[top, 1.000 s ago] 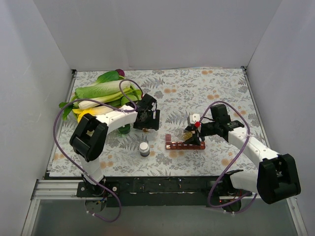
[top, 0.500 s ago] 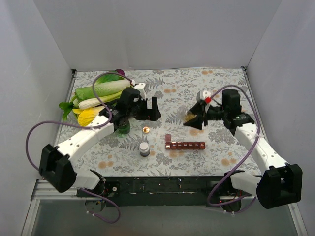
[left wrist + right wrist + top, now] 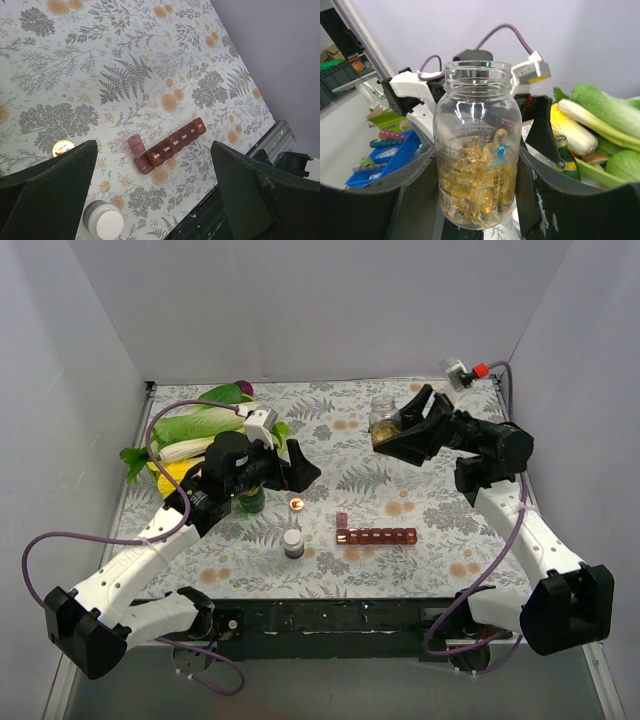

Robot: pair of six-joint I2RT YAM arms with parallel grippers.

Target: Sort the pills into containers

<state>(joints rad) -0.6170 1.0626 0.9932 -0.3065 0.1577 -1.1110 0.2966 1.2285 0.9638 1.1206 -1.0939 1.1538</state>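
The containers are a dark red strip of lidded compartments (image 3: 376, 536) lying on the floral mat at centre front; in the left wrist view (image 3: 170, 144) its left end lid stands open. My right gripper (image 3: 388, 436) is shut on an uncapped clear pill bottle (image 3: 383, 418) of yellow gel capsules, held upright high above the mat; the bottle fills the right wrist view (image 3: 477, 155). My left gripper (image 3: 300, 466) is open and empty, raised above the mat left of centre, with the strip below it between its fingers (image 3: 50, 192).
A small grey bottle with a white cap (image 3: 292, 542) stands left of the strip. A small orange lid (image 3: 296, 503) lies behind it. A green bottle (image 3: 250, 502) stands by the left arm. Leafy vegetables (image 3: 200, 428) are piled at the back left.
My right gripper has lifted the pill bottle from over the strip straight up. My left gripper has pulled back and risen.
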